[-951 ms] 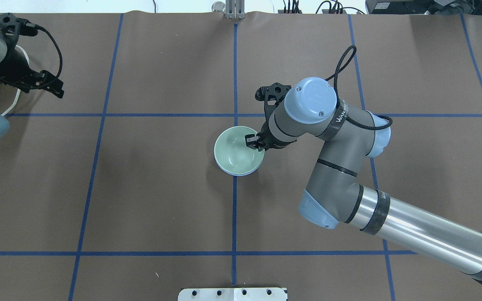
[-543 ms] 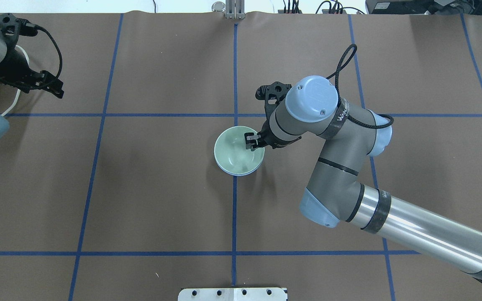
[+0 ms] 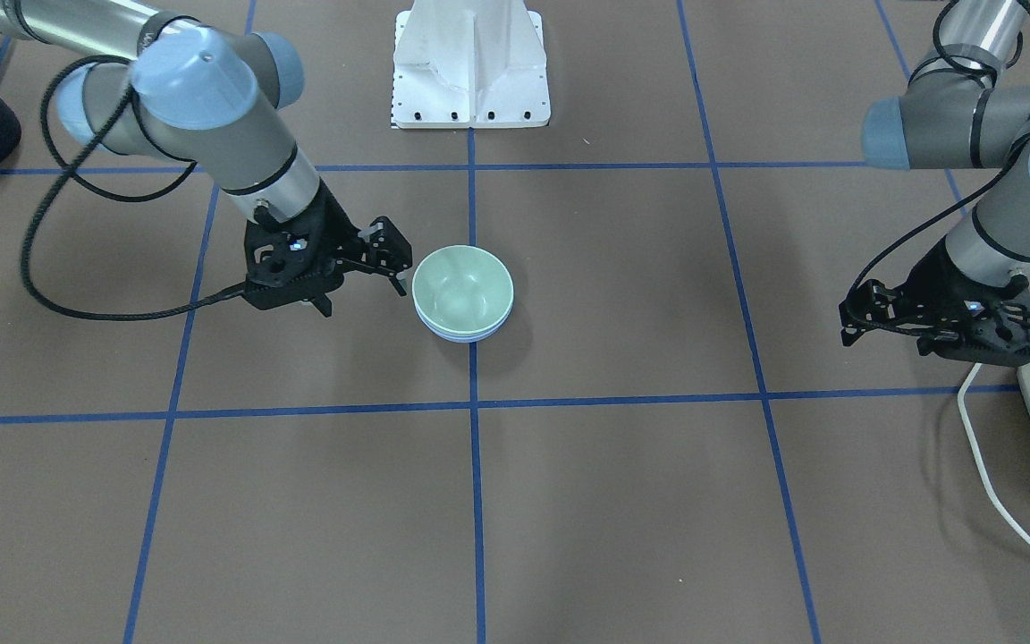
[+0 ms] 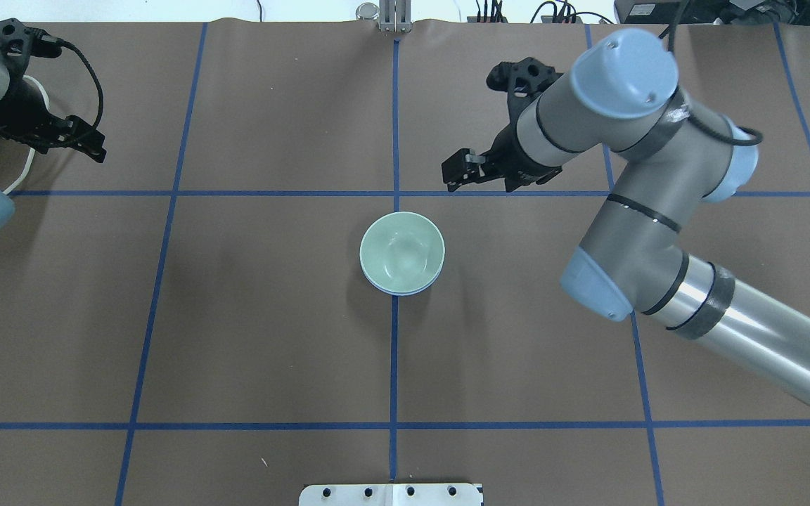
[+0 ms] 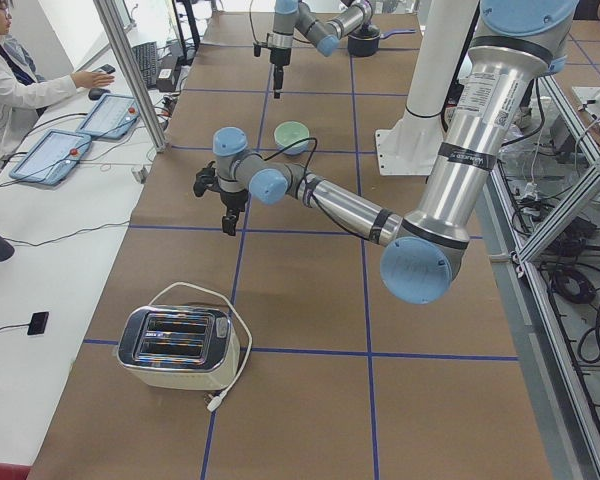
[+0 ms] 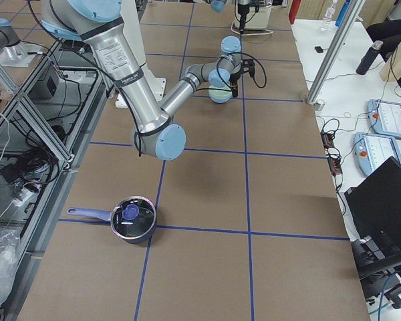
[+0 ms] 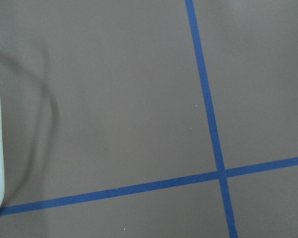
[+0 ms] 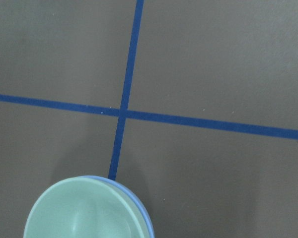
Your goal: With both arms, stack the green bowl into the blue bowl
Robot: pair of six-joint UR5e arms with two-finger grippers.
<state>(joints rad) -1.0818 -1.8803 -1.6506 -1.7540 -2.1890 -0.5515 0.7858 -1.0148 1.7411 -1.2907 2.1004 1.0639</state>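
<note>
The green bowl (image 4: 402, 251) sits nested inside the blue bowl (image 4: 399, 290) at the table's centre, on a blue tape line. Only the blue bowl's rim shows under it. Both also show in the front view, green (image 3: 463, 284) over blue (image 3: 461, 336), and in the right wrist view, green (image 8: 84, 210) and blue (image 8: 143, 214). My right gripper (image 4: 458, 172) is open and empty, raised above the table and apart from the bowls, as the front view (image 3: 401, 270) shows. My left gripper (image 4: 98, 147) is open and empty at the far left, at the right in the front view (image 3: 846, 324).
A toaster (image 5: 180, 345) with a white cable (image 3: 998, 483) stands at the table's left end near my left gripper. A pot (image 6: 132, 217) stands at the right end. The white pedestal (image 3: 470, 63) is at the robot's side. Operators sit along the far side.
My right gripper let go of the green bowl's rim, rose and drew back a little to the right. The nested bowls stayed put. The left arm barely moved.
</note>
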